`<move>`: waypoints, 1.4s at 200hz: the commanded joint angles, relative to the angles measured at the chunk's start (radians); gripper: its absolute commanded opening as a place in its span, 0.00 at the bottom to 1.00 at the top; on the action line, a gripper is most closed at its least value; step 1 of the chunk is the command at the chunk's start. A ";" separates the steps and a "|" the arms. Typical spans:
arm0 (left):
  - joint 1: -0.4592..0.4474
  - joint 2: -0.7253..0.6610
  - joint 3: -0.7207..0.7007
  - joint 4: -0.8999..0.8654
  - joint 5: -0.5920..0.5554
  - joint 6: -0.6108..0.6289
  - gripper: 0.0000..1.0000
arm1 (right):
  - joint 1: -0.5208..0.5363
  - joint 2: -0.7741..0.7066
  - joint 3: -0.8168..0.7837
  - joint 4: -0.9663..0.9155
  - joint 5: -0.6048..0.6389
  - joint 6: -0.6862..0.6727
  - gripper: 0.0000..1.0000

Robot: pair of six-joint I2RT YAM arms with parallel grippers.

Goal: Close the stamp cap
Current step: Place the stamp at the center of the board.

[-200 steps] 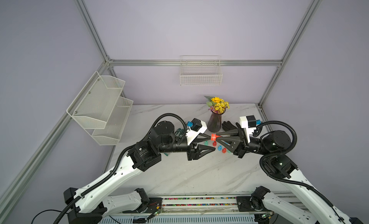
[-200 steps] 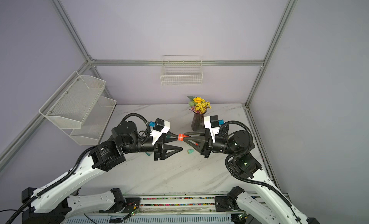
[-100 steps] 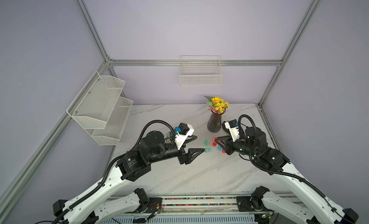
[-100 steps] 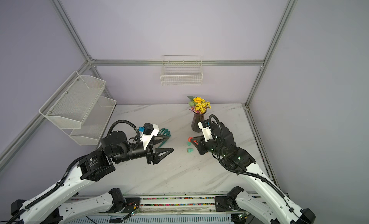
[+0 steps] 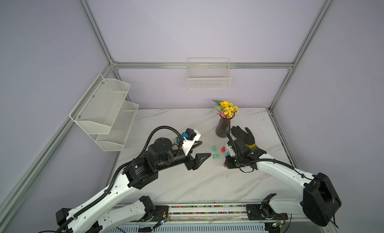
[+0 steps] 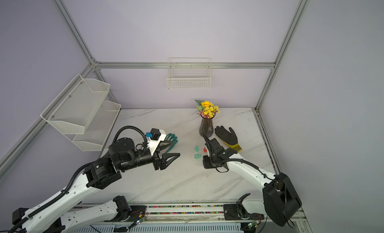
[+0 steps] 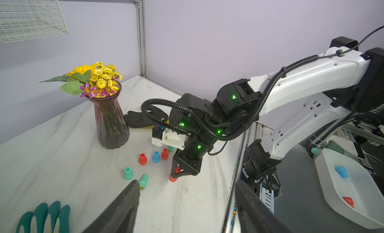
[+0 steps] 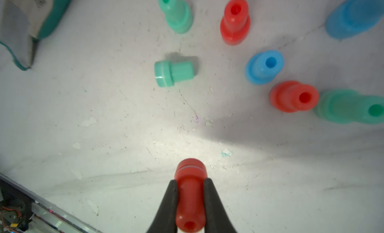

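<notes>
Right gripper point(image 8: 190, 181) clamped on the red stamp point(image 8: 190, 171): axis upright, capped end down at the table point(image 8: 124, 128), nearer me than the other stamps point(image 8: 264, 67). My left gripper point(image 5: 204, 148), jaws apart, stands well left.

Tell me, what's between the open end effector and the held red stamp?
A green stamp lying on its side, between the left end effector and the red stamp, shown in a top view.
</notes>
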 commanded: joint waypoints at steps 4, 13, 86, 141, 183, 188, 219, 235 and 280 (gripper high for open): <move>0.010 -0.029 -0.001 0.024 -0.029 -0.012 0.72 | 0.026 0.067 0.000 -0.001 0.063 0.043 0.00; 0.013 -0.032 -0.004 0.023 -0.027 -0.011 0.72 | 0.033 0.093 0.002 -0.007 0.080 0.040 0.00; 0.027 -0.039 -0.006 0.008 -0.023 -0.007 0.73 | 0.101 0.356 0.092 -0.178 0.216 0.034 0.00; 0.039 -0.051 -0.004 -0.013 -0.014 -0.002 0.73 | 0.135 0.532 0.124 -0.238 0.163 0.027 0.00; 0.043 -0.061 -0.008 -0.030 -0.024 -0.002 0.73 | 0.136 0.584 0.144 -0.251 0.161 0.003 0.00; 0.043 -0.063 -0.009 -0.030 -0.028 -0.005 0.73 | 0.136 0.585 0.144 -0.249 0.161 0.004 0.00; 0.047 -0.077 -0.022 -0.018 -0.038 -0.013 0.74 | 0.136 0.541 0.168 -0.226 0.224 0.013 0.05; 0.048 -0.076 -0.020 -0.013 -0.041 -0.016 0.74 | 0.134 0.526 0.206 -0.228 0.237 0.008 0.16; 0.050 -0.093 -0.021 -0.025 -0.092 -0.023 0.73 | 0.134 0.448 0.283 -0.245 0.248 0.023 0.42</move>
